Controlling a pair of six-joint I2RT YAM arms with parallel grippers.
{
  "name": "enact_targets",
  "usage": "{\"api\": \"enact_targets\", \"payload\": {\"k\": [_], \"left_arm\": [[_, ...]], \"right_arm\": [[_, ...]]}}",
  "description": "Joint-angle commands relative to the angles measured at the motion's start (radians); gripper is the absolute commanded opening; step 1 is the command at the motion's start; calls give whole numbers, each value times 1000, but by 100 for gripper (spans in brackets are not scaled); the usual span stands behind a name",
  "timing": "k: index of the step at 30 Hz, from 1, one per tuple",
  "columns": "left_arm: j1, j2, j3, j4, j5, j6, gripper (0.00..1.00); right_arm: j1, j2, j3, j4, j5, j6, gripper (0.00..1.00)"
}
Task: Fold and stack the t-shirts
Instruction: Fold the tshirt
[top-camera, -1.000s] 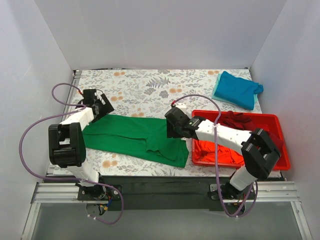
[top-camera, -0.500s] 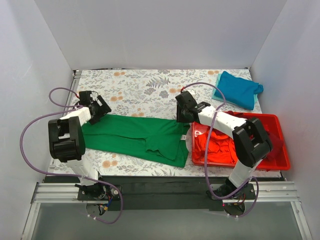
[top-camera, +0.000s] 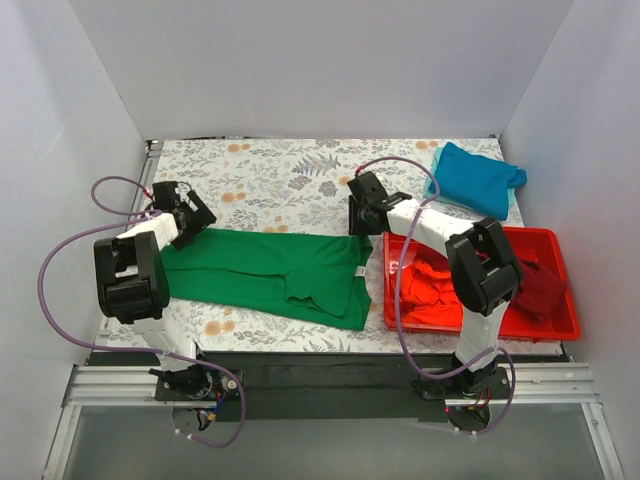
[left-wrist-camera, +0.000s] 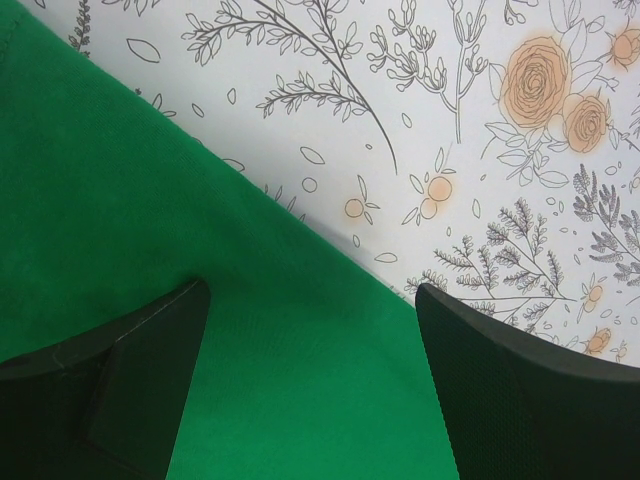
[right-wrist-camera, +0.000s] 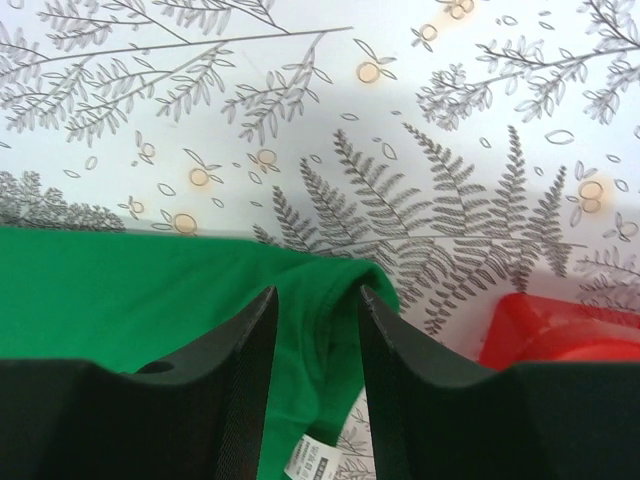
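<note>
Green t-shirt (top-camera: 270, 272): spread flat on the counter (top-camera: 280, 170), between both arms.
Left fingers (left-wrist-camera: 500, 400): wide, over its left edge, holding nothing.
Right fingers (right-wrist-camera: 230, 380): narrow, astride its far-right corner; I cannot tell whether they grip.
Risk: I may pinch only one layer, so the corner slips mid-fold.
Room: red tray (top-camera: 520, 232) just beside the right hem; the wall close beyond.

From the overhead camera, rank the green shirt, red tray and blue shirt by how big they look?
1-2. red tray and green t-shirt: similar, too close to rank.
3. folded teal blue t-shirt: clearly smallest.
</note>
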Motion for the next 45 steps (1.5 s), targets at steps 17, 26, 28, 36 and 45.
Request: {"api": "enact_targets", "payload": {"k": [17, 26, 28, 36, 45], "left_arm": [[13, 13, 5, -59, -47, 10, 84], [13, 13, 5, -62, -46, 7, 84], [13, 16, 5, -61, -49, 7, 84], [48, 39, 8, -82, -116, -2, 85], [74, 48, 1, -76, -101, -12, 85]], "right_arm": [[0, 61, 65, -33, 6, 2, 31], [0, 48, 40, -51, 26, 8, 19], [-1, 51, 45, -54, 32, 13, 2], [-17, 18, 24, -79, 53, 77, 1], [-38, 16, 19, -71, 27, 134, 1]]}}
